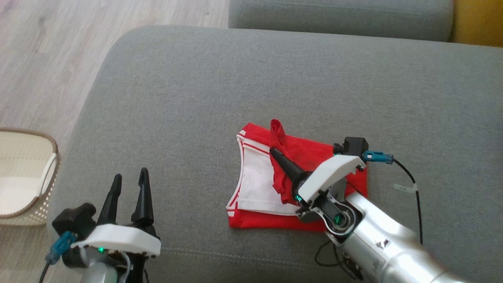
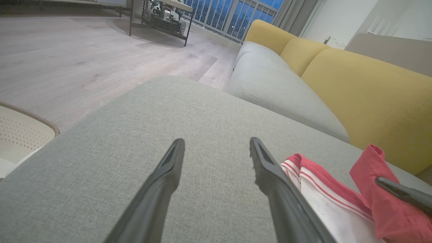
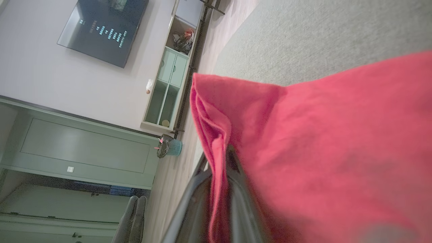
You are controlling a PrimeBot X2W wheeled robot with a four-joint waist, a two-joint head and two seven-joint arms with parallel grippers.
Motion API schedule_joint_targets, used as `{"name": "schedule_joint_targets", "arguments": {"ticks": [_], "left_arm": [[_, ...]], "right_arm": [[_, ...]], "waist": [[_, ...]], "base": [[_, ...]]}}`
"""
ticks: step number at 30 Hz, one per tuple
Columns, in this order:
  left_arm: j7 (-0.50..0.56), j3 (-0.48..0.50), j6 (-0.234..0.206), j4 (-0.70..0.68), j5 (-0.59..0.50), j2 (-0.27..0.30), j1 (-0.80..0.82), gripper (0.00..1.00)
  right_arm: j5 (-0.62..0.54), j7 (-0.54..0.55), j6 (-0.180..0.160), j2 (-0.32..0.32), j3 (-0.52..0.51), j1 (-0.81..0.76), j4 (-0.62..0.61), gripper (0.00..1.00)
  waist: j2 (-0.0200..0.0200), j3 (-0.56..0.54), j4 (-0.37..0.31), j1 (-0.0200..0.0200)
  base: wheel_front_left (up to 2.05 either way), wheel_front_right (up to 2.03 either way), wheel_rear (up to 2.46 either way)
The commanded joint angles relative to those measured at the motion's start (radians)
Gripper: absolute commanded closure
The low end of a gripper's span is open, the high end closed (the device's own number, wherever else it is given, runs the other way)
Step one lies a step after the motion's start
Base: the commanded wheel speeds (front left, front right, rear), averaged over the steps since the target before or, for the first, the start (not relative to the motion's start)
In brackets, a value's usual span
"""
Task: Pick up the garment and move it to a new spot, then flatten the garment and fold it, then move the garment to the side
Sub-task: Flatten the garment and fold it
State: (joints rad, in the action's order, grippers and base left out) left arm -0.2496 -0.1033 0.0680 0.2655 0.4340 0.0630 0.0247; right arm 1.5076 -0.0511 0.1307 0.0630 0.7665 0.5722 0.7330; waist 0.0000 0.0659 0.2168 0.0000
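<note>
Red-and-white garment (image 1: 255, 188) is spread mid grey sofa cushion (image 1: 196, 98). Red flap (image 1: 278, 131) is pinched in closed right hand (image 1: 272, 150) and raised. Left hand (image 1: 129, 175) is held wide open, empty, well apart. Fold judged in hand; flap to be carried across, laid flat, released.

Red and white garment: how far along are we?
Done: the red and white fabric garment lies partly folded on the grey sofa cushion. In hand: the right gripper pinches a raised red flap. Remaining: finish folding, move it aside; left gripper open, idle.
</note>
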Motion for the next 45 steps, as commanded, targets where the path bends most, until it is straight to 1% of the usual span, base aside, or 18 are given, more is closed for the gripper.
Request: {"name": "schedule_joint_targets", "arguments": {"ticks": [1,5,6,7,8,12,16,21,25,28,32,34,37,40,42,43,44,45], "left_arm": [[-0.012,0.03,0.006,-0.026,0.004,0.002,0.057,0.0],[-0.012,0.032,0.009,-0.022,0.003,-0.001,0.065,0.0],[-0.012,0.032,0.01,-0.02,0.002,-0.001,0.067,0.0],[-0.012,0.032,0.01,-0.019,0.002,-0.002,0.07,0.0],[-0.012,0.033,0.011,-0.017,0.001,-0.002,0.072,0.0],[-0.012,0.039,0.013,-0.01,0.0,-0.004,0.078,0.0],[-0.012,0.046,0.015,0.001,-0.004,-0.006,0.077,0.0],[-0.012,0.061,0.018,0.001,-0.012,-0.004,0.07,0.0],[-0.012,0.073,0.021,-0.01,-0.018,-0.004,0.062,0.0],[-0.012,0.078,0.023,-0.02,-0.02,-0.005,0.059,0.0],[-0.012,0.091,0.026,-0.051,-0.019,-0.007,0.058,0.0],[-0.012,0.097,0.03,-0.076,-0.015,-0.008,0.06,0.0],[-0.012,0.099,0.041,-0.117,-0.014,-0.01,0.057,0.0],[-0.012,0.12,0.044,-0.151,-0.017,-0.011,0.05,0.0],[-0.012,0.128,0.046,-0.179,-0.03,-0.012,0.047,0.0],[-0.012,0.126,0.047,-0.198,-0.033,-0.012,0.045,0.0],[-0.012,0.119,0.049,-0.225,-0.042,-0.012,0.036,0.0],[-0.012,0.117,0.05,-0.231,-0.051,-0.012,0.031,0.0]], "right_arm": [[0.039,-0.025,0.0,-0.013,0.038,0.057,-0.011,1.0],[0.138,-0.057,0.0,-0.013,0.141,0.106,0.036,1.0],[0.16,-0.064,0.0,-0.013,0.166,0.117,0.046,0.94],[0.182,-0.074,0.0,-0.013,0.189,0.128,0.056,0.28],[0.203,-0.082,0.0,-0.013,0.212,0.138,0.063,0.0],[0.241,-0.133,0.0,-0.013,0.309,0.194,0.082,0.0],[0.307,-0.166,0.0,-0.013,0.358,0.241,0.077,0.0],[0.33,-0.2,0.0,-0.013,0.396,0.319,0.105,0.0],[0.254,-0.209,0.0,-0.006,0.408,0.404,0.188,0.0],[0.181,-0.21,0.0,0.012,0.376,0.446,0.229,0.0],[-0.012,-0.21,0.0,0.076,0.275,0.483,0.244,0.0],[-0.155,-0.21,0.0,0.127,0.186,0.482,0.22,0.0],[-0.353,-0.21,0.0,0.191,0.025,0.409,0.147,0.0],[-0.57,-0.211,0.0,0.233,-0.14,0.289,0.043,0.0],[-0.709,-0.211,0.0,0.242,-0.256,0.187,-0.039,0.0],[-0.782,-0.211,0.0,0.244,-0.316,0.133,-0.081,0.0],[-0.904,-0.211,0.0,0.226,-0.444,0.02,-0.163,0.0],[-0.964,-0.211,0.0,0.212,-0.502,-0.035,-0.208,0.0]], "waist": [[0.0,0.012,0.011,0.0],[0.0,0.027,0.019,0.0],[0.0,0.03,0.02,0.0],[0.0,0.033,0.021,0.0],[0.0,0.035,0.021,0.0],[0.0,0.039,0.015,0.0],[0.0,0.026,0.001,0.0],[0.0,0.003,-0.03,0.0],[0.0,-0.013,-0.065,0.0],[0.0,-0.016,-0.082,0.0],[0.0,-0.02,-0.112,0.0],[0.0,-0.018,-0.125,0.0],[0.0,-0.017,-0.141,0.0],[0.0,-0.018,-0.155,0.0],[0.0,-0.018,-0.162,0.0],[0.0,-0.019,-0.165,0.0],[0.0,-0.021,-0.167,0.0],[0.0,-0.022,-0.169,0.0]], "base": [[0.0,0.0,0.0],[0.0,0.0,0.0],[0.0,0.0,0.0],[0.0,0.0,0.0],[0.0,0.0,0.0],[0.0,0.0,0.0],[0.0,0.0,0.0],[0.0,0.0,0.0],[0.0,0.0,0.0],[0.0,0.0,0.0],[0.0,0.0,0.0],[0.0,0.0,0.0],[0.0,0.0,0.0],[0.0,0.0,0.0],[0.0,0.0,0.0],[0.0,0.0,0.0],[0.0,0.0,0.0],[0.0,0.0,0.0]]}}
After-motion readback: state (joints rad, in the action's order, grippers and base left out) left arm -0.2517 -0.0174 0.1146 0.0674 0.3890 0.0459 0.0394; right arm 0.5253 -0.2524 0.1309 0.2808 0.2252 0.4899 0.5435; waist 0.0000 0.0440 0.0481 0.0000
